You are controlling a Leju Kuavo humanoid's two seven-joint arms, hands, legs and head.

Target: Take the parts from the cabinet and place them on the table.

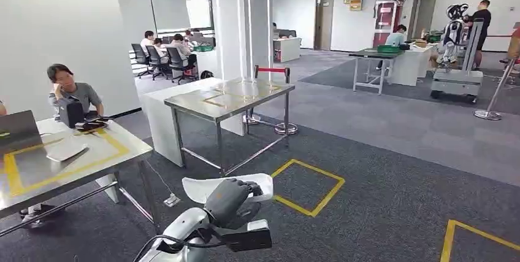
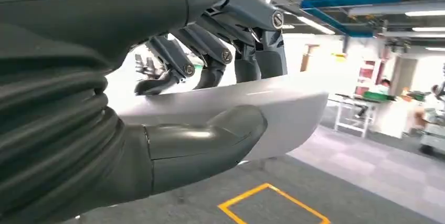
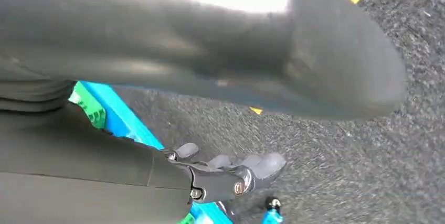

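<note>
The left robot hand (image 1: 232, 202) sits at 6 o'clock in the head view, grasping a white curved part (image 1: 211, 187); the left wrist view shows the thumb (image 2: 210, 140) pressed under the part (image 2: 283, 114) and the darker fingers (image 2: 210, 61) hooked over its upper edge. The part hangs over grey carpet (image 1: 380, 170) with a yellow floor square (image 1: 306, 185) just beside it at 3 o'clock. A steel worktop (image 1: 230, 97) stands further off at 12 o'clock, and another worktop (image 1: 61, 157) at 9 o'clock, where a person (image 1: 70, 93) sits. The right robot hand (image 3: 231, 174) hangs above the carpet, thumb and fingers extended apart, holding nothing.
</note>
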